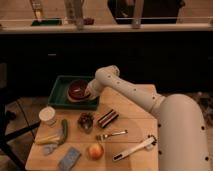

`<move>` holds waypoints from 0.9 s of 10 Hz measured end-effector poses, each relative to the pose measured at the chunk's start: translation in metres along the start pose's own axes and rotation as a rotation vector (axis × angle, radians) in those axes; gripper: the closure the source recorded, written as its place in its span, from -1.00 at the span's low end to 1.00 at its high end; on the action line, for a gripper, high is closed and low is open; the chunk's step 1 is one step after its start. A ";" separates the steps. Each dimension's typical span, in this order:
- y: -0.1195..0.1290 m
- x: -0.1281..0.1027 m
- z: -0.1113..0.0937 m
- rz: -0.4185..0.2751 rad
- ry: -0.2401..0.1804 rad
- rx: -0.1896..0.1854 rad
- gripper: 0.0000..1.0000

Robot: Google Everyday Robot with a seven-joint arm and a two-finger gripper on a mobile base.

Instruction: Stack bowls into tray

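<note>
A dark green rectangular tray (60, 94) sits at the table's far left. A dark maroon-brown bowl (77, 90) rests inside it, toward its right side. A second bowl, with a pinkish-red rim, lies under it; no pinkish-red bowl shows on its own. My white arm reaches in from the right and bends down at the tray's right edge. My gripper (90, 93) is at the bowl's right rim, mostly hidden behind the wrist.
On the wooden table (135, 112): a white cup (47, 115), a small dark ridged cup (86, 121), a dark striped packet (107, 118), a fork (112, 134), a white brush (134, 148), an apple (95, 150), a blue-grey sponge (69, 158), and a green vegetable (64, 130).
</note>
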 end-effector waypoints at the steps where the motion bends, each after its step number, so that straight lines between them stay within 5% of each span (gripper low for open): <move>1: -0.001 0.002 0.002 0.007 0.000 0.005 1.00; 9: 0.001 0.014 0.031 0.045 0.004 0.009 1.00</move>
